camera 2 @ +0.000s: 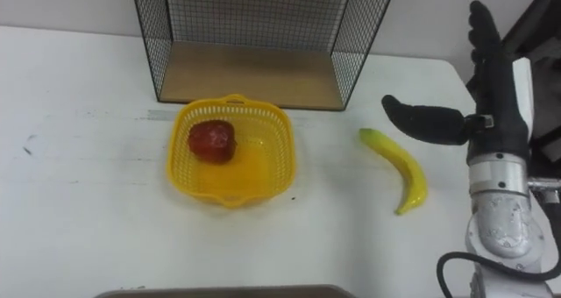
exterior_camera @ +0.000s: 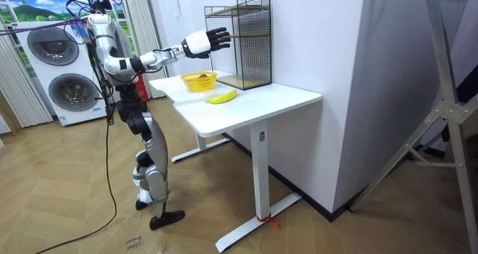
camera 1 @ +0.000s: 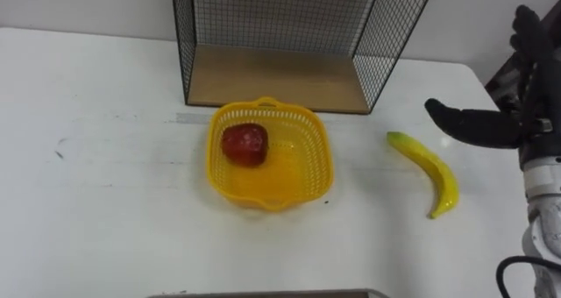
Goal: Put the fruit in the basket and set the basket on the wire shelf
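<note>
**Q:** Where does everything lie?

**A:** The banana point(camera 1: 429, 171) is flat on the table point(camera 1: 105, 184), to the right of the basket point(camera 1: 320, 158) and clear of it. A red fruit point(camera 1: 244, 144) already sits in the basket, which stands just in front of the shelf point(camera 1: 272, 74).

**Q:** And your hand?

**A:** My right hand point(camera 1: 513, 123) hangs above the table just right of the banana. The fingers are straight and the thumb is stretched out toward it. It holds nothing and touches nothing.

**Q:** How will the banana handle?

**A:** I judge it light, firm enough to lift in one piece, and likely a plastic toy, so a hard squeeze would not bruise it. The skin looks smooth and a weak pinch could slip. I would take it across the thick middle of the curve, fingers on one side and thumb on the other, not by either thin end.

**Q:** And the basket afterwards?

**A:** It looks like thin plastic, light and a little flexible. The rim has a small lug at the front and another at the back. I would grip there and keep it level, since the round fruit could roll and shift the load.
</note>
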Robot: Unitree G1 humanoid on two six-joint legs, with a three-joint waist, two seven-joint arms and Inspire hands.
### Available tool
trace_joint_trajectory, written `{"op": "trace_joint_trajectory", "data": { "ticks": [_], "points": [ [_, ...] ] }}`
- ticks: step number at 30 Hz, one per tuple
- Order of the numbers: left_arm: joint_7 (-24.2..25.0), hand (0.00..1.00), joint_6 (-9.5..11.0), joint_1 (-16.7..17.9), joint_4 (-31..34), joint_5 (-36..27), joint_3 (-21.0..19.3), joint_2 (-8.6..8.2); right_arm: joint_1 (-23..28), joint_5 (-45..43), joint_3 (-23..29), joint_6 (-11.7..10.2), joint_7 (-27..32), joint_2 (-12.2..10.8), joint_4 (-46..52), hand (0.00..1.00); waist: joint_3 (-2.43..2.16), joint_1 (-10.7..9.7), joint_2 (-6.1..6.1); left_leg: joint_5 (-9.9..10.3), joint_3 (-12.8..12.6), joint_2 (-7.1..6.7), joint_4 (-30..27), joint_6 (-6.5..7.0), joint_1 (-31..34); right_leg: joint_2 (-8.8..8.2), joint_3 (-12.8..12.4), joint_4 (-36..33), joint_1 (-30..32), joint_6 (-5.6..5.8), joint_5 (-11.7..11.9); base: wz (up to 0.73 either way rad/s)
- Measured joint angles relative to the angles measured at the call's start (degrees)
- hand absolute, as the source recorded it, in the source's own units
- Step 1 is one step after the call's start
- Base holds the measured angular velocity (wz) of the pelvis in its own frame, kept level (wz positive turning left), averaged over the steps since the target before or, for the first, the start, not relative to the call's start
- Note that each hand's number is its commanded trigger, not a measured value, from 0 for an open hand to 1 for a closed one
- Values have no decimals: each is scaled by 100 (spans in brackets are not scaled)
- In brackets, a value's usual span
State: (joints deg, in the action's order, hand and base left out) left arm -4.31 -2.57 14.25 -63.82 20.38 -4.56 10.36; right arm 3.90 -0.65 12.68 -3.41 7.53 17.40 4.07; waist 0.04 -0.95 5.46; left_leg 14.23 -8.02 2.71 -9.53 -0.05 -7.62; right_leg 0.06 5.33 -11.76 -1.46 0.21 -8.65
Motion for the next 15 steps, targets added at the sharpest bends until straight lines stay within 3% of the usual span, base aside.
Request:
{"op": "trace_joint_trajectory", "data": {
  "ticks": [8,15],
  "points": [
    [-7,0,-124,19,92,8,-90,5,-40,-95,-3,219,-70,73,-533,0,-9,-10,34,0,12,0,-6,0,-19,-4,1,-2,-19,0,0,0],
    [51,0,-217,103,203,8,-88,22,-546,-165,-17,431,-386,305,-1687,0,12,-6,67,0,16,-1,1,0,-77,-2,1,-8,-78,-1,0,0]
  ]
}}
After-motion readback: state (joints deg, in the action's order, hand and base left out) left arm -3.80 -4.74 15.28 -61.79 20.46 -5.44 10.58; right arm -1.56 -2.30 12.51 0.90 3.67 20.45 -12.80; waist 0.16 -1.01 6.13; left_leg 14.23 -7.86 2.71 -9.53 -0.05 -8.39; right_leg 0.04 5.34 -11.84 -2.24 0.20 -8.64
